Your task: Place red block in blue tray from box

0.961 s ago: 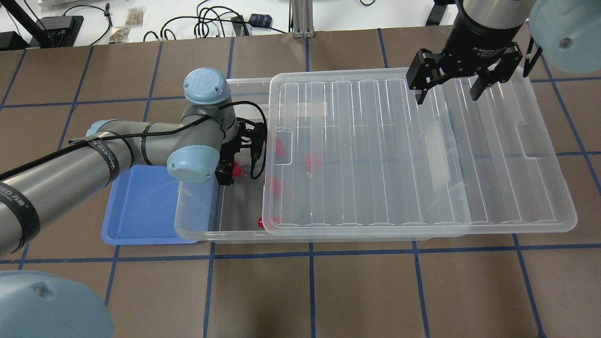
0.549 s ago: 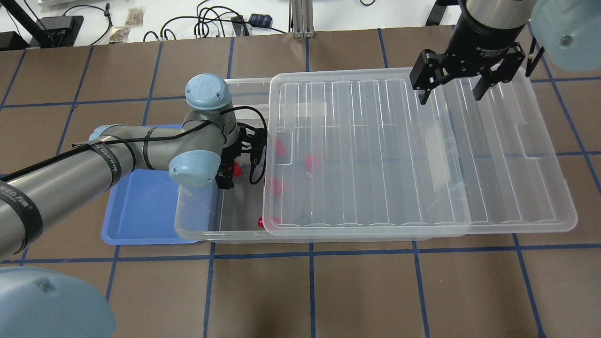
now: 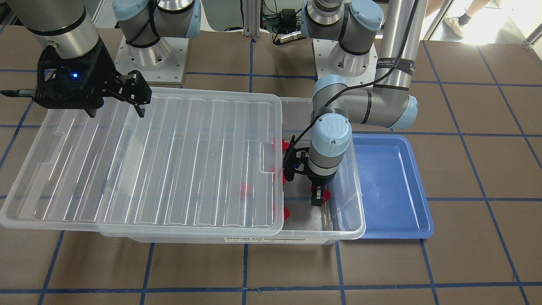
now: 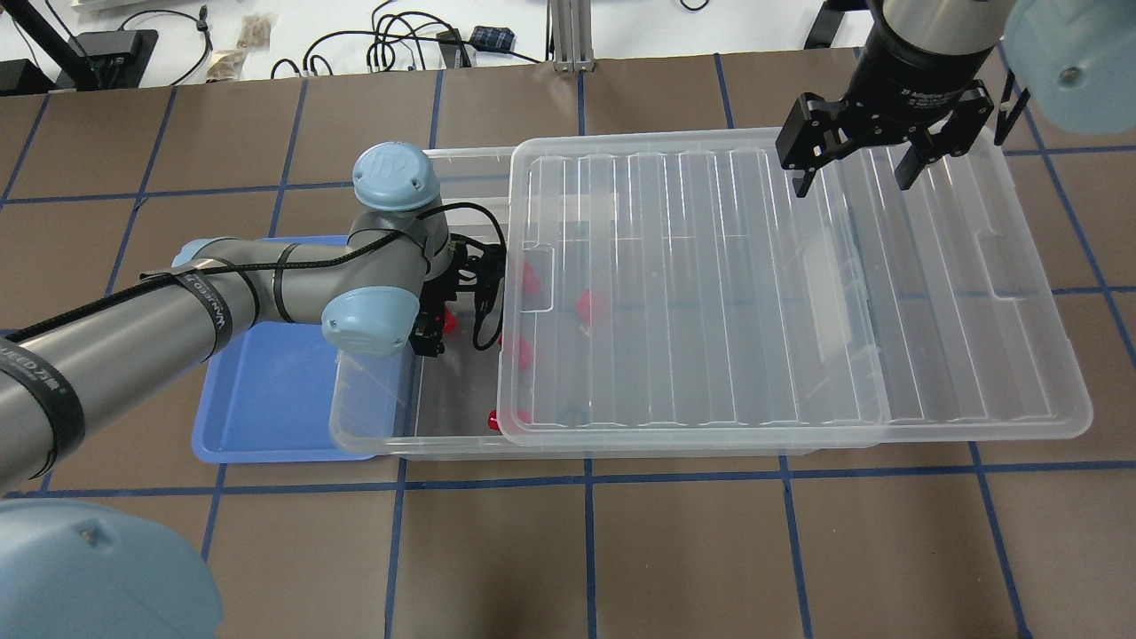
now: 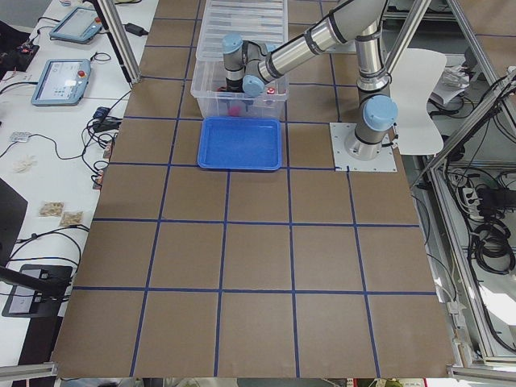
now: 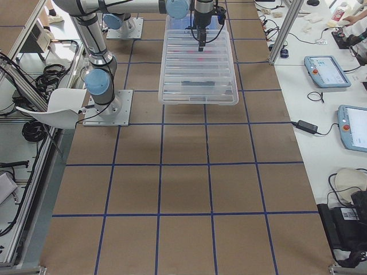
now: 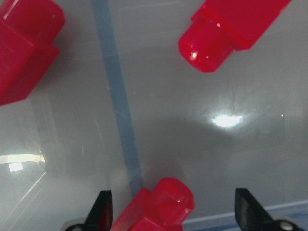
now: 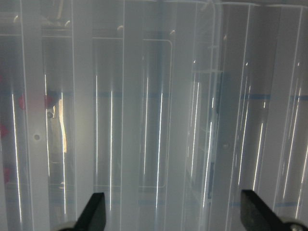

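Observation:
My left gripper [image 4: 432, 333] is open and reaches down into the uncovered left end of the clear box [image 4: 417, 437]. In the left wrist view a red block [image 7: 161, 204] lies between its spread fingertips [image 7: 102, 211], with a gap only on the right side. This block also shows in the overhead view [image 4: 449, 321] and the front view [image 3: 325, 195]. The blue tray [image 4: 266, 390] lies beside the box's left end and holds nothing that I can see. My right gripper [image 4: 856, 169] is open and empty, above the far right part of the ribbed lid [image 4: 754, 284].
The lid is slid to the right and covers most of the box. Other red blocks lie in the box: two ahead of the left gripper [image 7: 24, 48] [image 7: 226, 33], and more under the lid's edge [image 4: 590, 306] [image 4: 519, 353]. Brown table with blue tape lines all round.
The left arm's wrist has shifted slightly towards the near side over the box's open end. The right gripper has barely moved. Both stay open.

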`<state>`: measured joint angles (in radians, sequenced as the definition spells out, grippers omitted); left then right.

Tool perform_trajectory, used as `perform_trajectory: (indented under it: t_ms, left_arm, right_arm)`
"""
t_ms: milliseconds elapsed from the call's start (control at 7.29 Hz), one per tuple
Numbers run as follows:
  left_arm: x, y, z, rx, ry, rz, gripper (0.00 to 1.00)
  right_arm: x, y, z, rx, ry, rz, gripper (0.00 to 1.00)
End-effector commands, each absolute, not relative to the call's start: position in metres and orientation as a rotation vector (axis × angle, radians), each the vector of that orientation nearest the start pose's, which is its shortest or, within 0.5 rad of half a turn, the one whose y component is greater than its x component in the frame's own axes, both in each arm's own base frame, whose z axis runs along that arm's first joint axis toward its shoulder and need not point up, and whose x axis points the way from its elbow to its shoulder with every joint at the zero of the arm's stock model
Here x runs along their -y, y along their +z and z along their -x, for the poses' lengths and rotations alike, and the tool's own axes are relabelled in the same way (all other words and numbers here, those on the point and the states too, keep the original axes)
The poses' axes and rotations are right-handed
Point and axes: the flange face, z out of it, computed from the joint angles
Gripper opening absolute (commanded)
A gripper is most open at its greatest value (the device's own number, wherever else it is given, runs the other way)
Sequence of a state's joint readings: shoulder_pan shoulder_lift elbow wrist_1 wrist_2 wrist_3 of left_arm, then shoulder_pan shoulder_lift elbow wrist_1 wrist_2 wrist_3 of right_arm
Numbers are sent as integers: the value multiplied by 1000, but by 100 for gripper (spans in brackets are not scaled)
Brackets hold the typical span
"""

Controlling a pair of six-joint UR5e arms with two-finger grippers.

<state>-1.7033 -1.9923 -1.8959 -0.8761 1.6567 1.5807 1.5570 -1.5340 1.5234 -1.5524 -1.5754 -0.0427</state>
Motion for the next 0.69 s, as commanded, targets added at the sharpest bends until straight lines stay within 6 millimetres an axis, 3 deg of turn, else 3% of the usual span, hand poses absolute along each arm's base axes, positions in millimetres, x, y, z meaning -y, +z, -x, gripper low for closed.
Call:
perform_trajectory:
  t_ms: [0,275,549]
  left_arm:
    - [534,181,201,2070,-148,2404,25]
    - [537,192,205,2092,-119,2406,15]
    - [537,199,207,2108,-100,2407,13]
  right_arm:
    - [509,491,-126,-3146,12,46,100]
    - [509,491,-126,-3146,12,46,100]
    - [509,491,-125,-3146,12,41,100]
